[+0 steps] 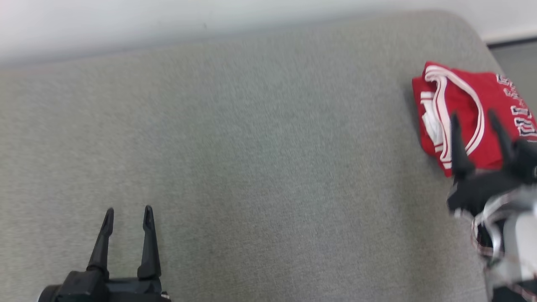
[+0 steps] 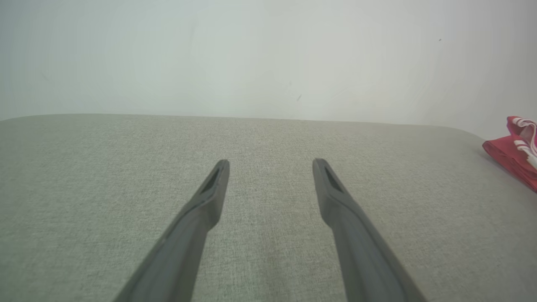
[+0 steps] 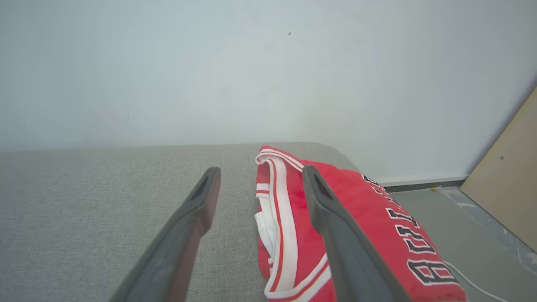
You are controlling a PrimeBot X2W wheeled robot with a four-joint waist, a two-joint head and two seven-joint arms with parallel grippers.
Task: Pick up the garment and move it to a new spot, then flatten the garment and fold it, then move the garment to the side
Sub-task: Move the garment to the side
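The garment (image 1: 499, 100), a folded red jersey with white trim, is lying at the upper right of the head view, close to the right end of the grey surface (image 1: 251, 147). Its long axis is running from upper left down to lower right, with the trimmed opening facing left and dark lettering running along the right side. The frame's right edge is cutting off the lettering, so no full word is showing there. In the right wrist view the garment (image 3: 377, 209) is stretching from mid-frame to the lower right, its near end cut off at the bottom.

The right hand (image 1: 473, 115), badly blurred, is sitting over the garment's lower part with fingers apart, clamping nothing; it is not touching the cloth. In its own view the right hand (image 3: 260, 172) is straddling the garment's left edge.

The left hand (image 1: 128, 209) is hanging at the lower left, fingers apart, over bare surface.
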